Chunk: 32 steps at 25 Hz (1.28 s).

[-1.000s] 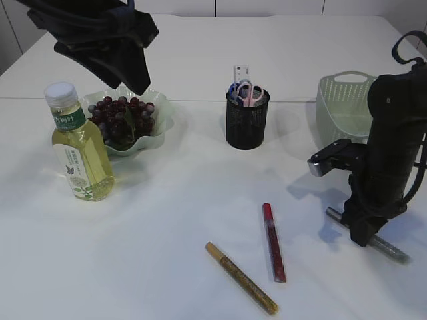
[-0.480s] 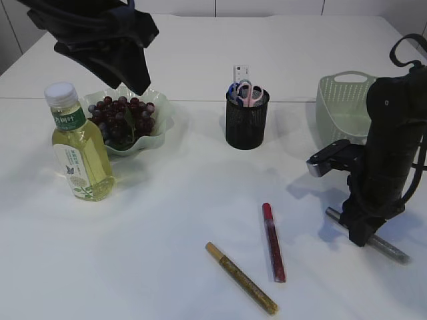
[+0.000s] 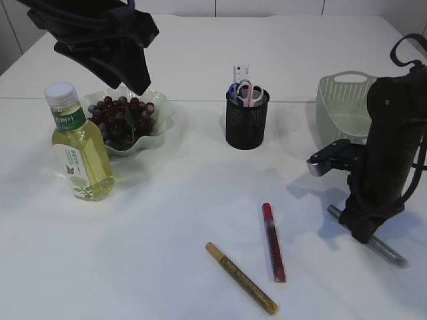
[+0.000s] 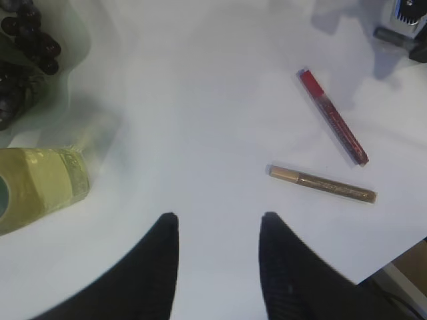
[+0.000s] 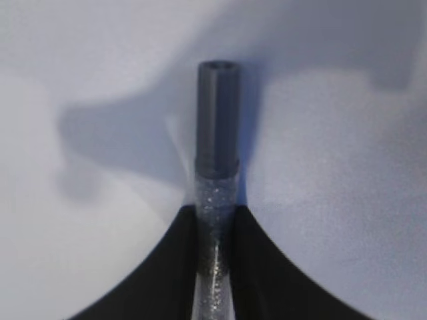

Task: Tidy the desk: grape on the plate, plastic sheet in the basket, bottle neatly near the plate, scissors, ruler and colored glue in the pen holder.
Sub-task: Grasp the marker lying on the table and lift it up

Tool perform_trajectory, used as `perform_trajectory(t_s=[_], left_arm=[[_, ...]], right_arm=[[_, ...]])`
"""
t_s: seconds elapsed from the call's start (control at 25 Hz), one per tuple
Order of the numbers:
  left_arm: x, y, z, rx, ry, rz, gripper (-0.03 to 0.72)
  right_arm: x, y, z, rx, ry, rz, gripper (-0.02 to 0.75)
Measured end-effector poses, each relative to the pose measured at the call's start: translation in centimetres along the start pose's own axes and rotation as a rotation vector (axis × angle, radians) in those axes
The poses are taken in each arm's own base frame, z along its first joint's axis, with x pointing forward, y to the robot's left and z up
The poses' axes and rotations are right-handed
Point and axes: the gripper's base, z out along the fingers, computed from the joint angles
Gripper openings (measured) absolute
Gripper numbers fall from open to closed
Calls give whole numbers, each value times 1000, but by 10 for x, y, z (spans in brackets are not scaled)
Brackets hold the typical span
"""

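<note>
A black mesh pen holder (image 3: 247,120) is seen standing on the white tabletop (image 3: 187,200), with scissors (image 3: 248,92) and a ruler (image 3: 240,71) upright inside it. Left of the holder, grapes (image 3: 121,117) are piled on a green plate (image 3: 157,127), and a bottle (image 3: 79,143) stands upright just in front of the plate. Right of the holder a pale green basket (image 3: 341,100) is placed; its near side is covered by the right arm.

In front of the holder a red glue pen (image 3: 273,241) lies with its cap toward the holder, and a gold glue pen (image 3: 241,277) lies slanted beside it, the two apart. To the right of these, a silver glue pen (image 3: 383,249) lies slanted on the tabletop, dark cap toward the holder, its middle hidden under the right gripper (image 3: 360,230). In the right wrist view the fingers (image 5: 167,267) are seen pressed against both sides of the glittery barrel, with the cap pointing away from the wrist.

The left gripper (image 4: 217,247) is held above the tabletop near the bottle, its fingers parted and empty. Whether anything lies in the basket cannot be told.
</note>
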Motion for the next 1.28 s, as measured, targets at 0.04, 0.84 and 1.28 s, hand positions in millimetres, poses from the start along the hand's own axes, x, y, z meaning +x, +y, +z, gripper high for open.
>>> perform_trajectory(t_s=[0.04, 0.84, 1.28], left_arm=[[0, 0, 0, 0, 0, 0, 298], [0, 0, 0, 0, 0, 0, 298], [0, 0, 0, 0, 0, 0, 298]], right_arm=[[0, 0, 0, -1, 2, 2, 135], [-18, 32, -64, -155, -89, 523, 107], [-32, 41, -99, 29, -603, 444, 106]])
